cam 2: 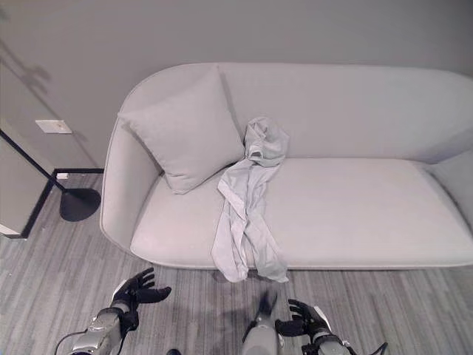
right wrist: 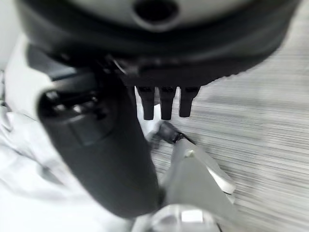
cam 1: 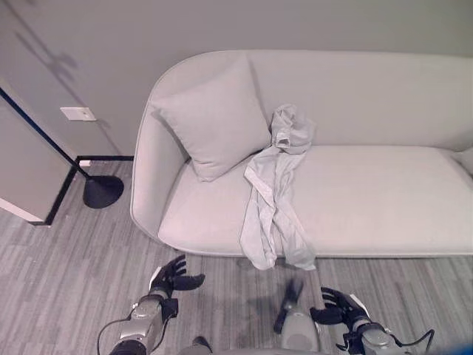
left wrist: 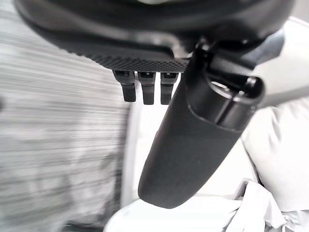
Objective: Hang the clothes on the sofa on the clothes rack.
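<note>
Garment (cam 1: pixel 275 194) drapes over sofa (cam 1: pixel 384 192), well beyond both hands' fingers (cam 1: pixel 185 279).

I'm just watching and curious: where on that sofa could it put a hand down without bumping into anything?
The widest bare patch is the seat of the sofa to the right of the draped garment, running on to the far end. A narrower strip lies in front of the cushion, between it and the seat's front edge. It is crowded where garment and cushion meet at the backrest.
</note>
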Available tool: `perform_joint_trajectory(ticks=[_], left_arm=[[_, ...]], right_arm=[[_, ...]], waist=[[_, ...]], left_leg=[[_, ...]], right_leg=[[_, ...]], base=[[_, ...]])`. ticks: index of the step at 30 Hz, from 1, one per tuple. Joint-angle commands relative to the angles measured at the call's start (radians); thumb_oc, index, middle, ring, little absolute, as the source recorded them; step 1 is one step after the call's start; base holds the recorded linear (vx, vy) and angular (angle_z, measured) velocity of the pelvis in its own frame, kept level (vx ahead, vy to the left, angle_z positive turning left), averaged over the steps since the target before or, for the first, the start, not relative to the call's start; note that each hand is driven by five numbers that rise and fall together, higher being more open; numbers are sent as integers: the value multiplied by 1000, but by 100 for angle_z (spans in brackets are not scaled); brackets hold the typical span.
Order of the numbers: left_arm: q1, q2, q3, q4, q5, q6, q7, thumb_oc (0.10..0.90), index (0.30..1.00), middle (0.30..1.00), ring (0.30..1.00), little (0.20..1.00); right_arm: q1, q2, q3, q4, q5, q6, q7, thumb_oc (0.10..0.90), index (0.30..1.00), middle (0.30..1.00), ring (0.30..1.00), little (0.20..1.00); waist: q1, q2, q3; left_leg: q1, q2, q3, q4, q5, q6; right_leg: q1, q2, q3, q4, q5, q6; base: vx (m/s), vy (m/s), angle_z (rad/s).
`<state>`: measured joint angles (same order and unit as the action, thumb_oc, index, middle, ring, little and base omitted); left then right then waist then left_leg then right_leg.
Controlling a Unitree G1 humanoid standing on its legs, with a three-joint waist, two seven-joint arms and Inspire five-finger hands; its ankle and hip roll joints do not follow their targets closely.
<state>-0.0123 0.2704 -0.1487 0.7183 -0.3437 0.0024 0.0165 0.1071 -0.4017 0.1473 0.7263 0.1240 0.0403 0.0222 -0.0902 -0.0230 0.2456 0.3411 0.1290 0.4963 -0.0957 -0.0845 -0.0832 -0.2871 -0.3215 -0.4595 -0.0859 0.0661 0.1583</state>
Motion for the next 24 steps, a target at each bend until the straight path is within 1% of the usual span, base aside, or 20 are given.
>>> perform_joint_trajectory(ticks=[1,3,4,5,6,7,8,9,10,12,13,14,15,16,17,18,19,21,22,24], left_arm=[[10,10,-28,-120,32,-56,-33,800,900,900,900,900],[12,6,-47,-159,43,-57,-45,800,900,900,900,900],[10,4,-52,-176,40,-56,-45,800,900,900,900,900],[3,1,-50,-194,25,-54,-45,800,900,900,900,900],[1,5,-60,-226,15,-55,-45,800,900,900,900,900],[-3,13,-61,-253,-8,-60,-42,800,900,900,900,900],[-6,17,-66,-264,-16,-58,-45,800,900,900,900,900],[-14,21,-71,-286,-27,-54,-50,800,900,900,900,900],[-8,20,-62,-296,-33,-49,-52,800,900,900,900,900],[-7,20,-62,-298,-33,-48,-52,800,900,900,900,900],[12,15,-49,-338,-18,-47,-43,800,900,900,900,900],[41,22,-35,-369,8,-63,-36,800,900,900,900,900],[44,22,-35,-371,7,-62,-36,800,900,900,900,900],[47,30,-49,-379,9,-59,-41,800,900,900,900,900],[54,27,-44,-406,-2,-60,-45,800,900,900,900,900],[53,38,-43,-438,2,-71,-51,800,900,900,900,900],[53,38,-42,-438,2,-71,-51,800,900,900,900,900],[41,45,-47,-470,-1,-72,-58,800,900,900,900,900],[30,51,-55,-483,-2,-74,-58,800,900,900,900,900],[9,64,-71,-521,-4,-74,-61,800,900,900,900,900]], right_arm=[[8,2,-23,-12,-37,-5,-9,800,900,900,900,900],[31,-13,-37,-42,-40,-7,-6,800,900,900,900,900],[36,-25,-41,-56,-55,-4,-9,800,900,900,900,900],[35,-42,-46,-83,-62,-4,-8,800,900,900,900,900],[33,-63,-54,-124,-61,-8,-11,800,900,900,900,900],[23,-86,-53,-158,-70,-13,-18,800,900,900,900,900],[27,-93,-60,-171,-74,-11,-23,800,900,900,900,900],[16,-115,-66,-187,-74,-16,-32,800,900,900,900,900],[15,-122,-75,-208,-89,-15,-40,800,900,900,900,900],[16,-122,-76,-210,-89,-13,-40,800,900,900,900,900],[10,-143,-92,-264,-103,-28,-52,800,900,900,900,900],[-10,-176,-115,-325,-152,-47,-71,800,900,900,900,900],[-6,-176,-116,-328,-152,-46,-70,800,900,900,900,900],[-1,-186,-125,-342,-144,-51,-62,800,900,900,900,900],[-21,-206,-140,-377,-176,-49,-67,800,900,900,900,900],[-74,-212,-143,-380,-189,-58,-100,800,900,900,900,900],[-76,-212,-143,-379,-189,-58,-100,800,900,900,900,900],[-146,-229,-134,-361,-208,-57,-125,800,900,900,900,900],[-189,-240,-123,-359,-219,-49,-132,800,900,900,900,900],[-247,-257,-104,-373,-248,-40,-140,800,900,900,900,900]], waist=[[1,-40,16],[-4,-40,12],[-6,-39,15],[-3,-39,24],[5,-47,42],[15,-52,55],[20,-54,64],[23,-59,72],[24,-54,70],[25,-55,71],[32,-36,63],[47,-12,42],[48,-12,41],[42,-2,40],[45,2,38],[56,-3,27],[58,-4,27],[73,-10,18],[79,-7,19],[90,-7,28]], left_leg=[[-56,-93,75,8,-102,36],[-17,-107,37,26,-136,38],[-25,-97,23,96,-149,29],[-59,-64,9,225,-154,11],[-134,-11,-26,403,-136,-5],[-207,36,-49,541,-98,-43],[-283,76,-75,652,-68,-70],[-320,130,-48,619,-39,-73],[-311,139,-33,557,-45,-63],[-306,136,-30,551,-43,-62],[-292,114,-52,274,6,-58],[-276,118,-115,8,74,-58],[-275,118,-114,8,73,-57],[-265,109,-110,8,72,-56],[-268,89,-96,8,84,-44],[-260,65,-67,8,71,-35],[-259,65,-64,8,70,-34],[-251,41,-39,8,43,-18],[-238,36,-35,8,17,-16],[-226,19,-11,8,0,6]], right_leg=[[151,-13,-25,-1,27,49],[201,-6,-10,-1,59,49],[218,0,0,-1,65,42],[242,6,-8,-1,56,33],[270,14,-6,-1,44,16],[296,26,-17,-1,23,-3],[313,37,-27,-1,3,-24],[331,41,-45,-1,-24,-42],[339,46,-49,-1,-37,-45],[341,44,-47,-1,-37,-45],[342,52,-42,-1,-52,-27],[359,79,-39,-1,-84,-18],[359,79,-38,-1,-83,-17],[358,82,-41,-1,-79,-13],[350,72,-49,-1,-59,-18],[342,59,-28,-1,-44,-14],[341,58,-25,-1,-44,-13],[326,46,-10,-1,-29,-2],[326,39,-7,-1,-19,9],[301,18,-14,55,-14,12]], base=[[436,-174,21],[445,-225,17],[398,-319,49],[355,-375,59],[276,-410,38],[184,-371,30],[120,-307,20],[108,-156,34],[90,-65,38],[102,42,32],[389,143,-28],[390,145,-22],[278,77,30],[41,66,64],[103,171,31],[66,169,-49],[102,159,-85],[88,128,-72],[102,144,-46],[61,127,-73]])
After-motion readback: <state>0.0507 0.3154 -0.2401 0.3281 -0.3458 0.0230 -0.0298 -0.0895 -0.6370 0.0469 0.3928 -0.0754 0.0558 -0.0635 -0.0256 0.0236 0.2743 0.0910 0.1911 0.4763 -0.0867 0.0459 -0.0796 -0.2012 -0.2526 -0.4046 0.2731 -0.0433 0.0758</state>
